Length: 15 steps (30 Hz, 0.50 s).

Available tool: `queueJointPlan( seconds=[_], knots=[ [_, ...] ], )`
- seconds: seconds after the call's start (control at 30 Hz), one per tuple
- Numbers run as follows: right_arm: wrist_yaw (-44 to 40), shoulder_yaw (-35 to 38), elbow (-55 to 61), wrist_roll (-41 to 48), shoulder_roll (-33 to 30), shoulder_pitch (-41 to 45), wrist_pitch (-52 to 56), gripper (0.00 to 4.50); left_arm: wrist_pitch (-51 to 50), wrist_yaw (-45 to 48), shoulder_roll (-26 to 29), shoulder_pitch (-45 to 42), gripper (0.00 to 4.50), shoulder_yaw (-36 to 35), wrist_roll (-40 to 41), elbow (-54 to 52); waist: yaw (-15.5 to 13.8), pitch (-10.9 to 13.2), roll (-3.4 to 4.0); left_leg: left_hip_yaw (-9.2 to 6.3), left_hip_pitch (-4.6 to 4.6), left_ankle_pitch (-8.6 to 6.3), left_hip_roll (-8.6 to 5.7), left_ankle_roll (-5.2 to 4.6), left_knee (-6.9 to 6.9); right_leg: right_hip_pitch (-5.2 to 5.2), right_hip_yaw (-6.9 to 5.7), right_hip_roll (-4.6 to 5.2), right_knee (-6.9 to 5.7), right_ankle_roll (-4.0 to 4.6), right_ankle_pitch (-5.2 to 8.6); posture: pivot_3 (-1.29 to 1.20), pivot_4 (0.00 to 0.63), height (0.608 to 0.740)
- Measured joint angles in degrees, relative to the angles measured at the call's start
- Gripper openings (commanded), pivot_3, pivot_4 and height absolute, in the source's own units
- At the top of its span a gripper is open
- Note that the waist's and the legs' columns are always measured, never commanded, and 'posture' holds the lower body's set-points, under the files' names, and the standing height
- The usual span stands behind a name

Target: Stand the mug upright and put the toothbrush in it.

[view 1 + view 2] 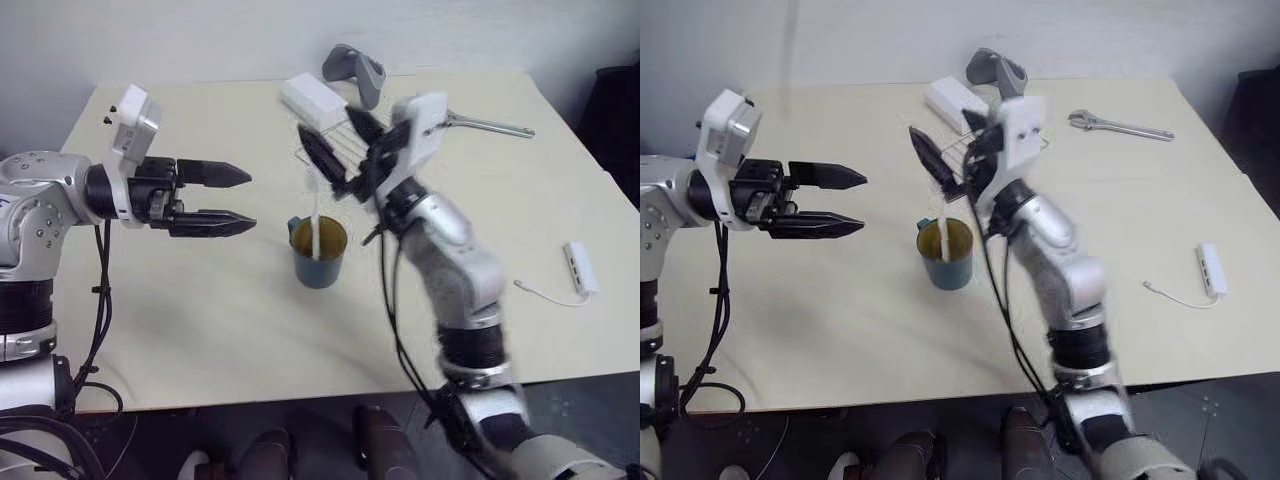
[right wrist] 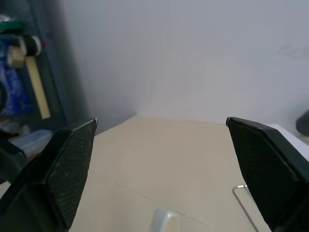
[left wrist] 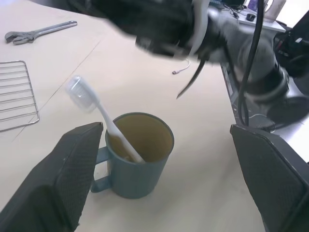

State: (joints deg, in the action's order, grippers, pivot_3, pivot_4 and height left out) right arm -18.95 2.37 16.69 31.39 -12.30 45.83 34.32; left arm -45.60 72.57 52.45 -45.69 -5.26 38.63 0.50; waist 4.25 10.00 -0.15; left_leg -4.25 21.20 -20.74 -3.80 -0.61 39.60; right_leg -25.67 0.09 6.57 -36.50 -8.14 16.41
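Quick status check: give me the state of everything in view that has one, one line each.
mug: upright on the table, holds the toothbrush.
toothbrush: in the mug, leaning on its rim, head up.
left gripper: open, empty, beside the mug.
right gripper: open, empty, above the mug.
wrench: flat on the table.
USB adapter: flat on the table, cable loose.

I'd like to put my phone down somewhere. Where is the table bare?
Bare: the near strip in front of the mug, and the right side between the wrench and the USB adapter. Crowded: the far middle, around the wire rack and white box.
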Motion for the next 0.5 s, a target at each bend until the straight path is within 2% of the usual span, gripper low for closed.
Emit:
queueJointPlan(
  seconds=[0.1,0.13,0.23,0.27,0.4,0.5],
  knots=[
    [-6.73,7.33,4.27,11.23,-14.85,1.7,11.72,4.47,0.27,0.13,-0.09,1.48,4.5,0.15,-0.05,-0.47,-1.08,0.0,0.0,0.01,0.03,-0.03,0.03,-0.05,-0.02,0.07,-0.01,0.0,0.14,0.0,0.0,0.0,0.15,0.74],
    [-11.03,8.32,5.58,14.65,-21.71,0.24,15.47,4.47,0.56,0.32,0.13,1.88,4.5,0.11,-0.11,-0.9,-1.47,0.0,0.0,0.04,0.06,-0.03,0.04,-0.06,-0.07,0.13,-0.02,0.0,0.42,0.0,0.0,0.0,0.15,0.74],
    [-27.9,9.47,9.0,16.9,-41.74,-12.11,18.29,4.47,2.28,2.3,3.99,4.85,4.5,-0.64,-0.85,-2.01,-2.65,0.0,0.0,0.22,0.09,-0.11,0.1,-0.21,-0.2,0.17,0.02,-0.05,0.67,0.0,0.01,0.0,0.15,0.74],
    [-32.58,9.75,8.6,16.25,-46.31,-16.53,18.16,4.47,3.34,3.45,6.17,6.22,4.5,-1.01,-1.54,-1.75,-2.69,0.01,-0.01,0.32,0.08,-0.14,0.1,-0.26,-0.22,0.17,0.04,-0.05,0.69,0.0,0.01,0.0,0.15,0.74],
    [-44.15,14.87,5.06,15.1,-54.67,-23.44,15.79,4.47,9.57,9.07,12.55,8.29,4.5,-0.86,-5.49,0.85,-2.47,0.02,-0.01,0.89,-0.11,-0.16,0.13,-0.39,-0.08,0.16,0.35,-0.01,0.61,-0.06,-0.03,0.0,0.15,0.74],
    [-47.91,17.92,3.05,14.27,-56.73,-25.22,13.84,4.47,12.41,11.42,14.94,8.23,4.5,-0.98,-7.35,4.08,-2.82,0.02,-0.01,0.86,-0.11,-0.16,0.2,-0.39,-0.03,0.19,0.32,-0.03,0.59,-0.06,-0.03,0.0,0.15,0.74]
  ],
)
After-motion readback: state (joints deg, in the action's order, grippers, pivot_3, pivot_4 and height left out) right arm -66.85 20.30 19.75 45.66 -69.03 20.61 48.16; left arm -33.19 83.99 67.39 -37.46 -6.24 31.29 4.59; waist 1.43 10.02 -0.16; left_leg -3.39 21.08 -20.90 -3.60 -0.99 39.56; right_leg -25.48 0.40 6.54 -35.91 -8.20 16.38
